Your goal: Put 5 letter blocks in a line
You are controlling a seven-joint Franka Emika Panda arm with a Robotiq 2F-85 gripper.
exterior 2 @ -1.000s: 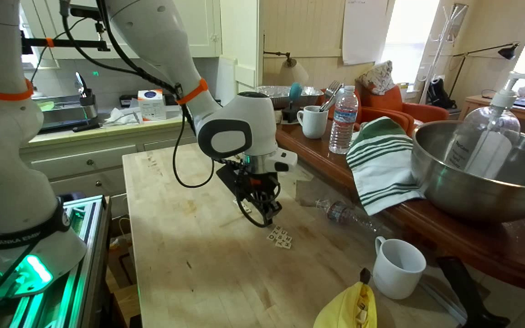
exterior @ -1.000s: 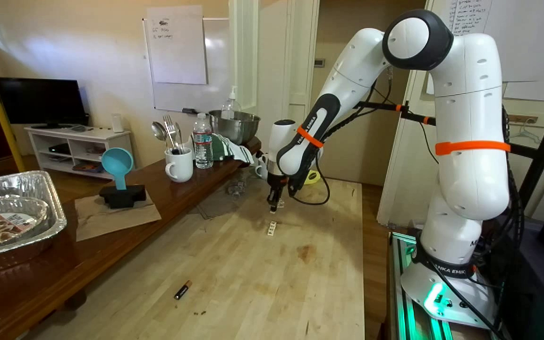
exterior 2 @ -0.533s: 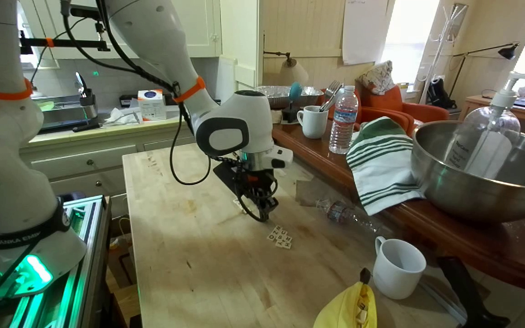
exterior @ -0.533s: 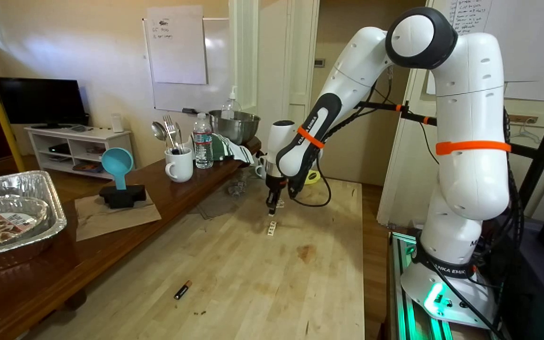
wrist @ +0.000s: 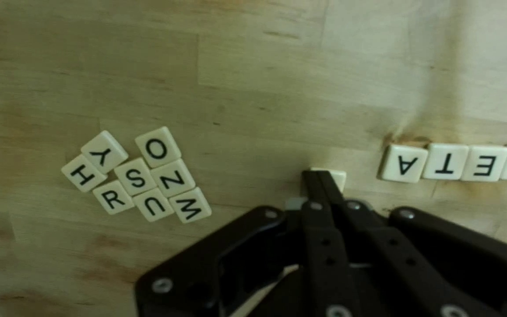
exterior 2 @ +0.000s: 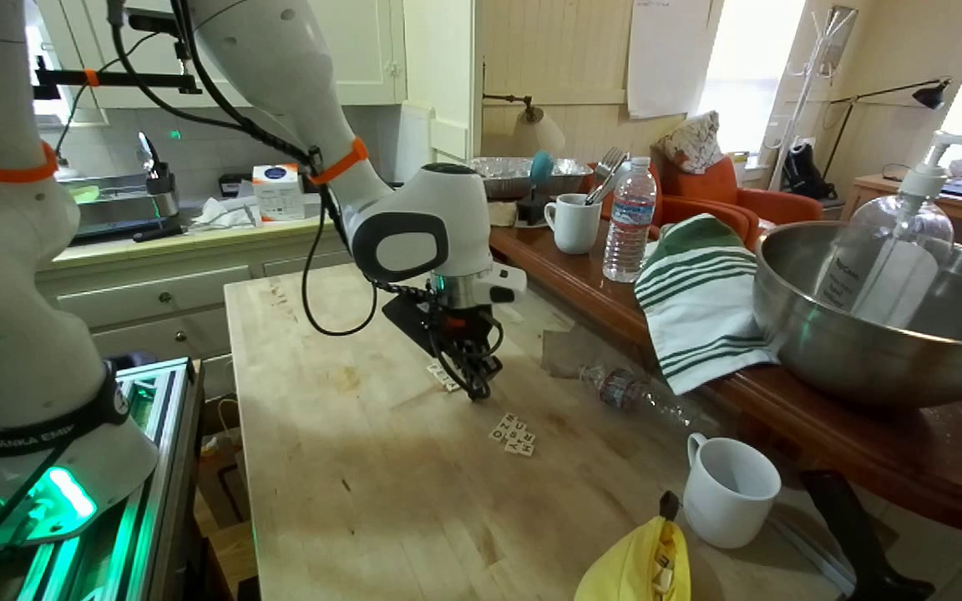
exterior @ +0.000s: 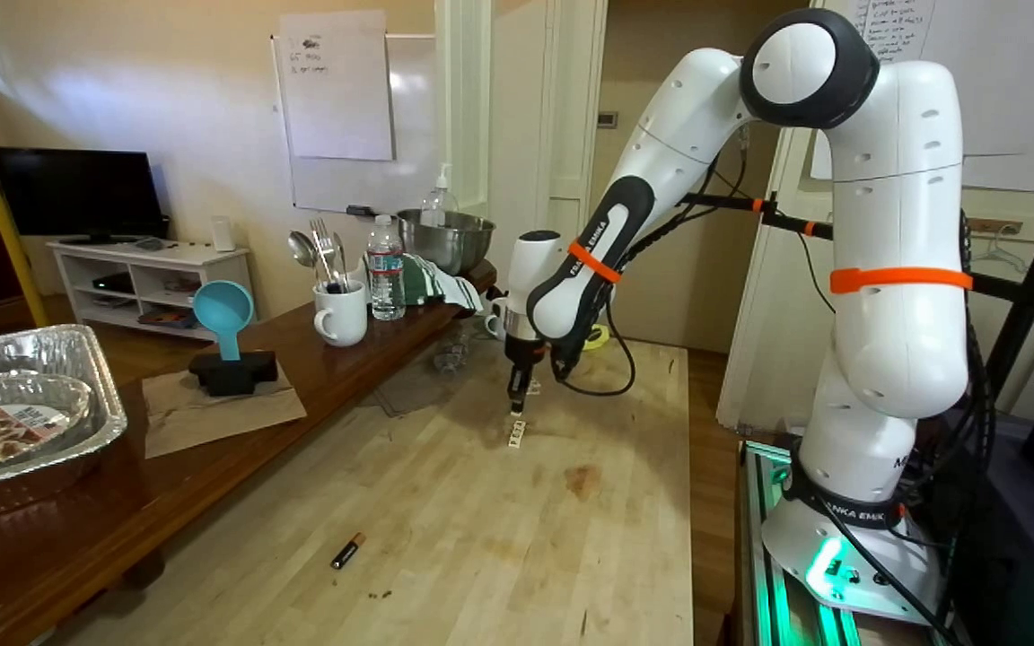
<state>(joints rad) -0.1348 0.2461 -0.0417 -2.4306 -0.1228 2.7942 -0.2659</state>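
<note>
Wrist view: the gripper has its two jaws pressed together, holding nothing visible. At the tips is one partly hidden block, left of the row A-T-E-P and apart from it; a cluster of eight blocks lies farther left of this same row.

Pale tan wooden bench: plank-strip pattern, rust-brown blotch nearer arm-side edge. Glossy red-brown wooden counter along opposite long edge. Small square cream letter blocks: black capitals. Black metal gripper. White robot arm: orange bands, green glow at base. White cloth towel, green stripes. Yellow cloth pouch, dark tip, near bench's end edge. Black cylindrical battery, copper end, nearer counter-side edge.
</note>
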